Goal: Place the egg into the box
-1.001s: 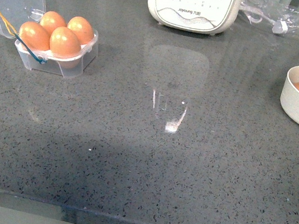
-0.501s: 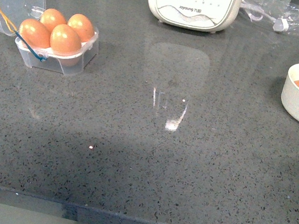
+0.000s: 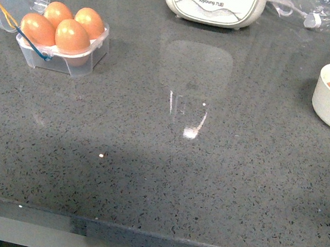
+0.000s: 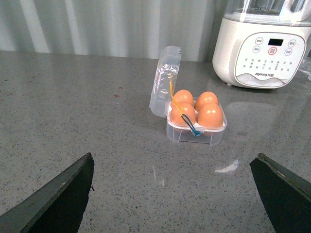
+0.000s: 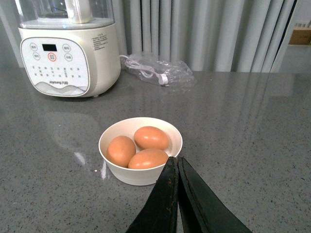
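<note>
Small clear plastic four-cell egg box (image 3: 70,62) sits far-left on the grey speckled stone counter (image 3: 177,173). Its hinged clear lid (image 4: 164,80) stands open, and a thin yellow band (image 4: 171,87) and a teal band (image 4: 190,125) are draped over it. All four cells are filled with smooth orange-brown eggs (image 4: 210,115). They look identical, so I can't tell which one is the task egg. Round white bowl (image 5: 131,174) is at the far right of the counter, well apart from the box, with three more brown eggs (image 5: 151,137) inside. White kitchen appliance with a button panel (image 3: 214,3) is at the back centre, and a crumpled clear plastic bag (image 5: 160,70) lies beside it. Left gripper (image 4: 173,160) has its jaws spread wide with nothing between them, facing the box from a distance. Right gripper (image 5: 175,162) has its fingers pressed together and empty, tips overlapping the bowl's near rim in the right wrist view; contact unclear. Neither arm shows in the front view.
</note>
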You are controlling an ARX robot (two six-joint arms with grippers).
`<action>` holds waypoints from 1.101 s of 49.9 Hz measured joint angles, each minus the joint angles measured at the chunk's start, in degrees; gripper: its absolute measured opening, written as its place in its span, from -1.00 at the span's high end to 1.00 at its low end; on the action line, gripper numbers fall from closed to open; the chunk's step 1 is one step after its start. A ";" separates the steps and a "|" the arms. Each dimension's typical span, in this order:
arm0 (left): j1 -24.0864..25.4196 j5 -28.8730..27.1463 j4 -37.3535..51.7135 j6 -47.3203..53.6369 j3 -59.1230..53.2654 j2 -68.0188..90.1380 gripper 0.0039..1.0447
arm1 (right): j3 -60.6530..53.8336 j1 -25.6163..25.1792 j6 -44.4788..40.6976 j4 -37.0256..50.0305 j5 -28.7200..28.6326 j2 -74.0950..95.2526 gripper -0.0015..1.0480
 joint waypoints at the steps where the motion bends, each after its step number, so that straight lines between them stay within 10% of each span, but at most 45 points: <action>1: 0.00 0.00 0.00 0.00 0.00 0.00 -0.87 | -0.11 0.00 0.00 -0.33 0.00 -0.42 0.94; 55: 0.00 0.00 0.00 0.00 0.00 0.00 -0.87 | -2.01 0.00 0.00 -22.86 0.00 -25.55 0.94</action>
